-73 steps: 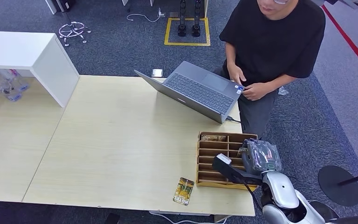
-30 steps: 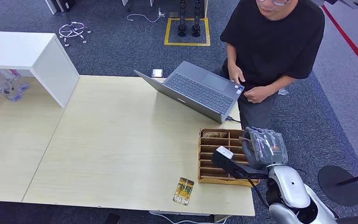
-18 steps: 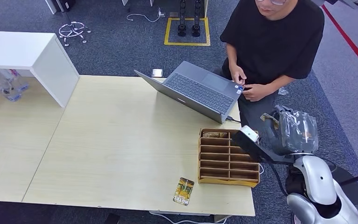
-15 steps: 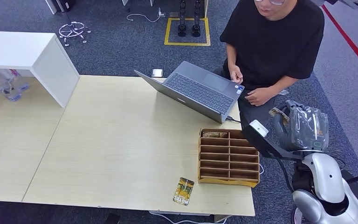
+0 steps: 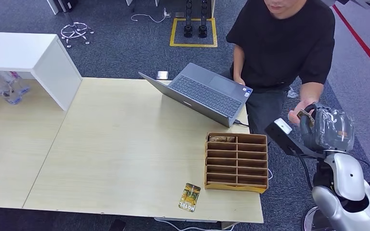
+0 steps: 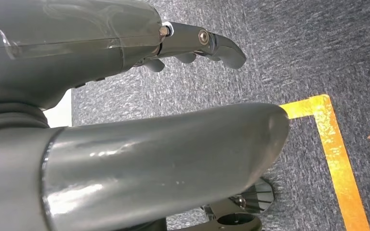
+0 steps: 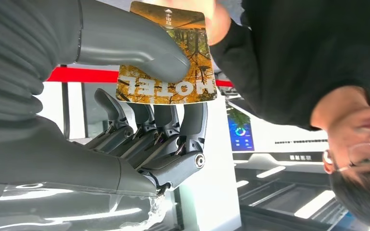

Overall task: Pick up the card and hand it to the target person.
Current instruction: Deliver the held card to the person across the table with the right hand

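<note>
My right hand [image 5: 325, 129] is raised beside the table's right edge and pinches a hotel card [image 5: 304, 117] between thumb and fingers. The right wrist view shows the card [image 7: 166, 62] printed with autumn trees and the word HOTEL, my thumb [image 7: 125, 43] on its face and the fingers [image 7: 149, 130] behind it. The person [image 5: 282, 43] in a black T-shirt sits at the table, and their hand [image 5: 297, 111] reaches the card; their fingertips [image 7: 214, 18] touch its far edge. My left hand [image 6: 125, 110] hangs over the carpet, holding nothing, fingers apart.
A second hotel card [image 5: 190, 197] lies near the front edge of the wooden table [image 5: 115, 144]. A slotted wooden organizer [image 5: 236, 162] stands at the table's right side, an open grey laptop [image 5: 202, 94] behind it. A white cabinet [image 5: 29, 57] stands at the back left.
My right arm lifted from over the organizer and swung right and up with the card. The person's hand left the laptop and came across to the card.
</note>
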You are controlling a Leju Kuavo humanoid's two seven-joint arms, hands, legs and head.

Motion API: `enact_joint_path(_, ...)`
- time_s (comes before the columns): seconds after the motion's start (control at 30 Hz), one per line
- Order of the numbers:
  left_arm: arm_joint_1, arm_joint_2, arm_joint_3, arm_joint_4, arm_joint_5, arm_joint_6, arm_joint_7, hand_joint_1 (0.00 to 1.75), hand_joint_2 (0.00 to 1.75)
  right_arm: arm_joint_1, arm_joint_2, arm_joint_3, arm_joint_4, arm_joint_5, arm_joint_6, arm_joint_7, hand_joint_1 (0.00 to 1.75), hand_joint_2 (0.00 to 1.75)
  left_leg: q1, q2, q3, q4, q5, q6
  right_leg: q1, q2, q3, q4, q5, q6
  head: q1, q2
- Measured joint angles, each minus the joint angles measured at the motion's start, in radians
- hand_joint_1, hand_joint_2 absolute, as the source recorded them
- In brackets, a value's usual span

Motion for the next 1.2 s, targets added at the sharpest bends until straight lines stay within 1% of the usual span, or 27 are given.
enact_joint_path(0.27,0.0,0.0,-0.011,0.0,-0.001,-0.002,-0.001,0.0,0.0,0.003,0.0,-0.006,0.051,0.011,-0.002,-0.002,1.46,1.75,0.0,0.0,0.0,0.0,0.0,0.0,0.0,0.0,0.0,0.0,0.0,0.0,0.0,0.0)
enact_joint_path(0.5,0.0,0.0,-0.019,0.0,-0.003,-0.007,-0.001,0.0,0.0,0.029,0.001,-0.004,0.149,0.04,-0.046,-0.024,1.45,1.75,0.0,0.0,-0.001,0.0,0.0,0.0,0.0,-0.001,0.0,0.0,0.0,0.0,0.0,0.0)
enact_joint_path(0.67,0.0,0.0,-0.019,0.0,-0.003,-0.007,-0.003,0.0,0.0,0.049,0.003,0.002,0.205,0.048,-0.051,-0.027,1.42,1.75,0.0,0.0,-0.001,0.0,0.0,0.0,0.0,-0.001,0.0,0.0,0.0,0.0,0.0,0.0)
enact_joint_path(0.7,0.0,0.0,-0.019,0.0,-0.003,-0.007,-0.004,0.0,0.0,0.053,0.004,0.003,0.215,0.049,-0.051,-0.027,1.37,1.75,0.0,0.0,-0.001,0.0,0.0,0.0,0.0,-0.001,0.0,0.0,0.0,0.0,0.0,0.0)
enact_joint_path(0.73,0.0,0.0,-0.019,0.0,-0.003,-0.007,-0.005,0.0,0.0,0.057,0.005,0.004,0.224,0.049,-0.051,-0.028,1.07,1.75,0.0,0.0,-0.001,0.0,0.0,0.0,0.0,-0.001,0.0,0.0,0.0,0.0,0.0,0.0)
enact_joint_path(0.8,0.0,0.0,-0.019,0.0,-0.003,-0.007,-0.005,0.0,0.0,0.064,0.007,0.007,0.241,0.05,-0.048,-0.028,0.37,1.75,0.0,0.0,-0.001,0.0,0.0,0.0,0.0,-0.001,0.0,0.0,0.0,0.0,0.0,0.0)
enact_joint_path(0.83,0.0,0.0,-0.019,0.0,-0.003,-0.007,-0.005,0.0,0.0,0.067,0.008,0.01,0.249,0.051,-0.047,-0.028,0.06,1.75,0.0,0.0,-0.001,0.0,0.0,0.0,0.0,-0.001,0.0,0.0,0.0,0.0,0.0,0.0)
enact_joint_path(0.87,0.0,0.0,-0.019,0.0,-0.003,-0.007,-0.005,0.0,0.0,0.07,0.009,0.012,0.257,0.051,-0.045,-0.028,0.0,1.75,0.0,0.0,-0.001,0.0,0.0,0.0,0.0,-0.001,0.0,0.0,0.0,0.0,0.0,0.0)
enact_joint_path(1.2,0.0,0.0,-0.019,0.0,-0.003,-0.007,-0.003,0.0,0.0,0.088,0.011,0.036,0.294,0.019,-0.029,-0.035,0.0,1.75,0.0,0.0,-0.001,0.0,0.0,0.0,0.0,-0.001,0.0,0.0,0.0,0.0,0.0,0.0)
